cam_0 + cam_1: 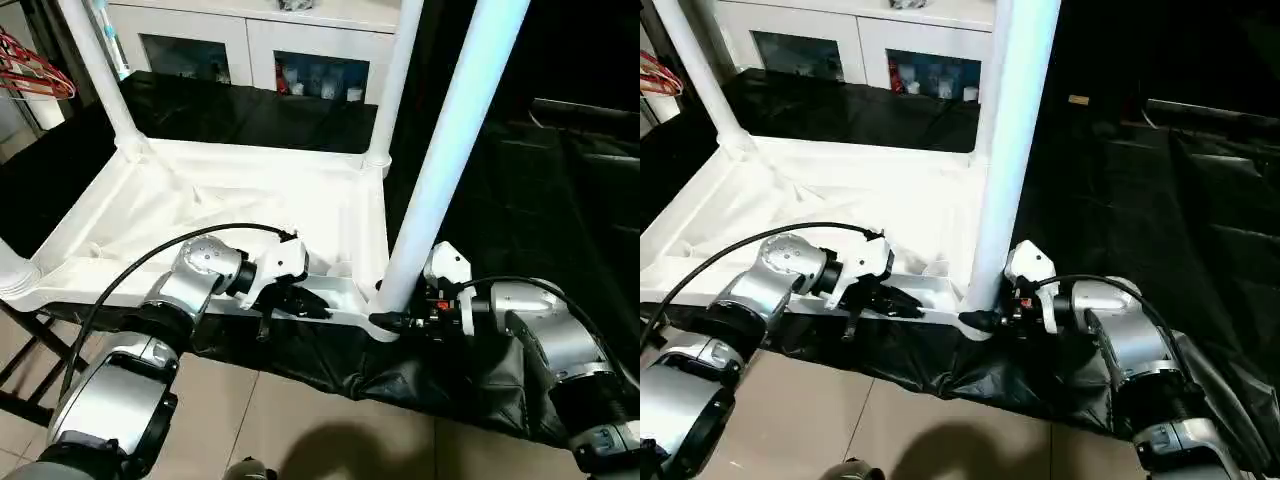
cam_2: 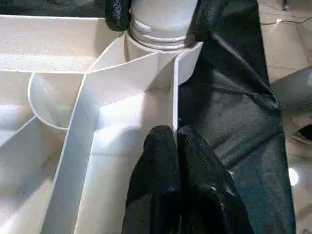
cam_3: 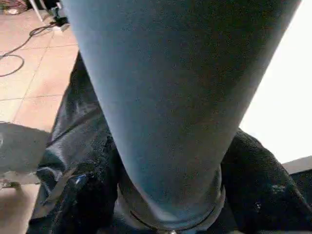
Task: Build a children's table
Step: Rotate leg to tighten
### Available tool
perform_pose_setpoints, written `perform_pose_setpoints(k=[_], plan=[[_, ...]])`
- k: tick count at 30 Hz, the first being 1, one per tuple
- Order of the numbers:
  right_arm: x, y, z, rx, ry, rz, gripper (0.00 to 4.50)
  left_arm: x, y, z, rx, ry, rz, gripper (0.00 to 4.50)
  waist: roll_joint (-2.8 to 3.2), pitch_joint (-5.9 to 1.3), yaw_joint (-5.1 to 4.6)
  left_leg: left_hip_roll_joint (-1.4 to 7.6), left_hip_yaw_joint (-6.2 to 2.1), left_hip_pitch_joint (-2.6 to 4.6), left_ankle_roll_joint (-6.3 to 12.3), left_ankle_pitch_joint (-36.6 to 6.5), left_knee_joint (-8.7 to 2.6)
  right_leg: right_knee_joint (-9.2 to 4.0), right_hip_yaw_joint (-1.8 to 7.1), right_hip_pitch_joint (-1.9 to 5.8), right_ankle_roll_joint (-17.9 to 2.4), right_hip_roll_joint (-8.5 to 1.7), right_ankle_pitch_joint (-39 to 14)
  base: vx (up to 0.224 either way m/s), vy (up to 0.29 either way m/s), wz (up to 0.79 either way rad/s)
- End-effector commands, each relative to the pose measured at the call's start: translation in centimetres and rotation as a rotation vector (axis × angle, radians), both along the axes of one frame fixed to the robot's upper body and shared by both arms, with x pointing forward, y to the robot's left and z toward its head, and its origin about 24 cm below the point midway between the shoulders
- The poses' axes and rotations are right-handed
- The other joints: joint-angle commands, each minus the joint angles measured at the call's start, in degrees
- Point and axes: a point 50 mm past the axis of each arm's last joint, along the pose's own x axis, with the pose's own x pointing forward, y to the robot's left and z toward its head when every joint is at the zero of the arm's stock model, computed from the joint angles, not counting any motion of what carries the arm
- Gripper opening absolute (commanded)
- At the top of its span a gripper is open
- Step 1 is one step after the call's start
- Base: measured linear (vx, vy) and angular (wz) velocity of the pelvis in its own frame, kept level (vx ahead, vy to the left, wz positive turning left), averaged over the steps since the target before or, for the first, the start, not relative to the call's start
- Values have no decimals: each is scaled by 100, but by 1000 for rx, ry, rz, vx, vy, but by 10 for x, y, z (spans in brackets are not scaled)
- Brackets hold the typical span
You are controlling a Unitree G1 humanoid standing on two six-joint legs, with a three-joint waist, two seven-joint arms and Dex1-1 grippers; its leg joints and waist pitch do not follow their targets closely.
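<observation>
The children's table top (image 1: 250,200) lies upside down on a black cloth, ribbed underside up. White legs stand in its far left socket (image 1: 100,70), its far right socket (image 1: 393,80) and its near left corner (image 1: 10,265). A fourth leg (image 1: 440,160) rises from the near right socket. My right gripper (image 1: 395,318) clasps the base of this leg, with a black finger (image 2: 113,12) pressed on each side of it. My left gripper (image 2: 174,139) is shut on the thin near rim wall of the table top, a little to the left of that socket.
A white glass-doored cabinet (image 1: 250,50) stands behind the table. Red hangers (image 1: 30,75) hang at the far left. The black cloth (image 1: 420,370) drapes over the near edge above a tiled floor (image 1: 300,420). Dark covered shapes (image 1: 580,150) fill the right side.
</observation>
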Motion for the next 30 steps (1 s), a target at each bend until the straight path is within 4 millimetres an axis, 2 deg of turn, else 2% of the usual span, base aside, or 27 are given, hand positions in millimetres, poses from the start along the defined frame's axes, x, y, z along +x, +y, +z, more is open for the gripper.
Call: perform_pose_setpoints(k=[1,5,6,8,9,10,11,12,14,15,16,17,19,20,23,25,26,28,30], plan=[[-13,16,-11,14,69,104,258,4,-9,13,-51,-62,-11,0,-60,-397,5,328,-141,99,446,-769,-360,-365,295,280,-1277,-581,-617,0,0,0],[-7,22,-16,83,41,-43,257,9,-13,12,-42,-92,52,0,-18,-393,-10,335,-149,104,350,-889,-377,-387,298,265,-1274,-585,-741,0,0,0],[-4,23,-18,92,36,-86,257,10,-14,12,-39,-105,71,0,-35,-373,-31,326,-153,111,273,-1033,-395,-410,294,261,-1245,-582,-958,0,0,0],[6,24,-22,92,7,-240,257,15,-21,11,-39,-126,137,0,-4,-362,-50,318,-162,131,152,-1192,-406,-457,301,253,-1164,-603,-1357,0,0,0],[10,25,-24,83,-3,-311,257,16,-24,10,-39,-127,164,0,-20,-346,-92,309,-175,130,55,-1284,-429,-487,302,247,-1089,-605,-1627,0,0,0],[14,26,-26,79,-16,-380,257,18,-28,9,-39,-131,188,0,2,-349,-96,299,-187,141,12,-1338,-434,-501,294,254,-1056,-610,-1772,0,0,0],[17,27,-28,80,-16,-421,256,18,-31,8,-42,-137,201,0,-18,-345,-136,294,-197,134,-40,-1362,-450,-519,296,262,-983,-608,-1919,0,0,0],[21,29,-30,82,-12,-493,256,19,-37,8,-52,-138,226,0,5,-351,-167,298,-195,139,-59,-1342,-450,-523,308,250,-983,-607,-1873,0,0,0],[25,35,-32,94,-2,-576,256,20,-47,6,-55,-150,261,0,-6,-360,-202,283,-186,140,-39,-1336,-437,-516,310,260,-1026,-587,-1704,0,0,0],[27,39,-33,95,0,-613,256,21,-52,5,-55,-156,277,0,2,-364,-208,287,-185,141,-9,-1290,-436,-508,315,250,-1061,-583,-1556,0,0,0],[30,46,-35,92,4,-671,256,22,-59,4,-57,-169,305,0,-22,-372,-214,280,-179,140,8,-1229,-431,-492,313,255,-1084,-575,-1428,0,0,0],[30,46,-36,91,4,-677,256,22,-60,4,-58,-171,308,0,-6,-372,-215,282,-180,146,8,-1194,-430,-485,311,244,-1098,-574,-1391,0,0,0],[33,54,-38,79,7,-756,256,22,-68,3,-67,-180,338,0,-26,-373,-223,281,-176,134,23,-1139,-431,-479,314,259,-1107,-578,-1296,0,0,0],[35,58,-40,71,5,-800,256,22,-72,3,-71,-184,354,0,-10,-380,-222,286,-179,145,16,-1125,-431,-469,313,250,-1126,-579,-1244,0,0,0],[37,76,-40,70,-7,-828,256,23,-85,5,-94,-209,414,0,-14,-377,-227,280,-169,151,30,-1140,-433,-466,317,249,-1150,-579,-1138,0,0,0],[38,81,-39,74,-19,-826,256,23,-87,5,-95,-219,418,0,-10,-371,-222,282,-168,148,62,-1138,-437,-471,322,253,-1126,-577,-1098,0,0,0],[39,81,-37,88,-19,-827,291,23,-88,5,-99,-215,417,0,-11,-373,-218,279,-171,139,88,-1130,-440,-466,322,264,-1115,-578,-1051,0,0,0],[41,80,-34,125,-15,-811,291,22,-86,4,-106,-208,408,0,-7,-371,-221,277,-167,137,110,-1168,-440,-469,326,264,-1106,-578,-1029,0,0,0],[41,79,-32,144,-20,-795,332,21,-84,3,-107,-205,403,0,-5,-373,-215,279,-170,135,118,-1182,-441,-469,325,272,-1105,-583,-1061,0,0,0]])
